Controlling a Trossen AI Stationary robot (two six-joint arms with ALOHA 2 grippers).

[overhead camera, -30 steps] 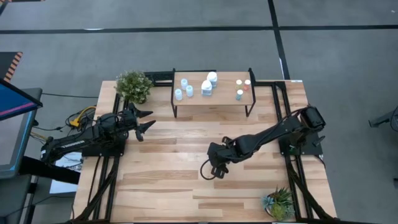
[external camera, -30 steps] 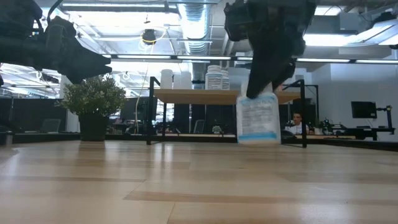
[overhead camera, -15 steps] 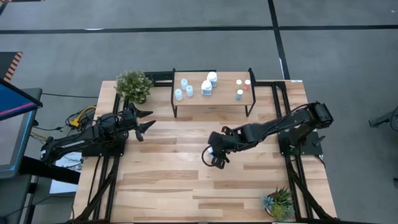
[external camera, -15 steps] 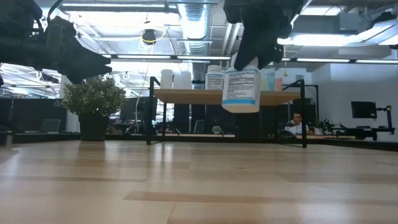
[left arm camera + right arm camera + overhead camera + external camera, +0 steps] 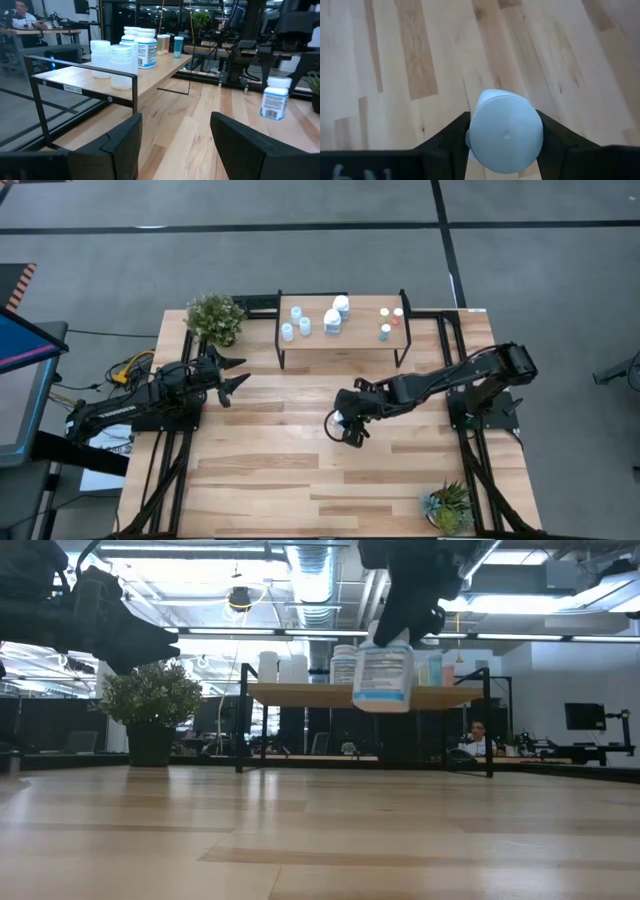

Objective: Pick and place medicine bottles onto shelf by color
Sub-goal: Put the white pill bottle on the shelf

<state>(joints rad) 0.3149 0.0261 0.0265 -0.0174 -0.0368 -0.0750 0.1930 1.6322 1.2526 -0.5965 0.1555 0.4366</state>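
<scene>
Right gripper [image 5: 343, 426] clamps a white cylindrical plastic medicine bottle with a printed blue label [image 5: 382, 673], holding it in the air over the middle of the pale wooden plank table [image 5: 270, 470], near the small shelf with a light wood top and thin black metal legs [image 5: 360, 338]. Most of the sorting looks done: pale-blue bottles [image 5: 296, 322], two white bottles [image 5: 337, 313] and small coloured bottles [image 5: 390, 321] stand grouped on the shelf. This smooth round-capped bottle seems to be the last. Left gripper [image 5: 236, 372] waits open near the leafy green potted plant [image 5: 215, 317].
</scene>
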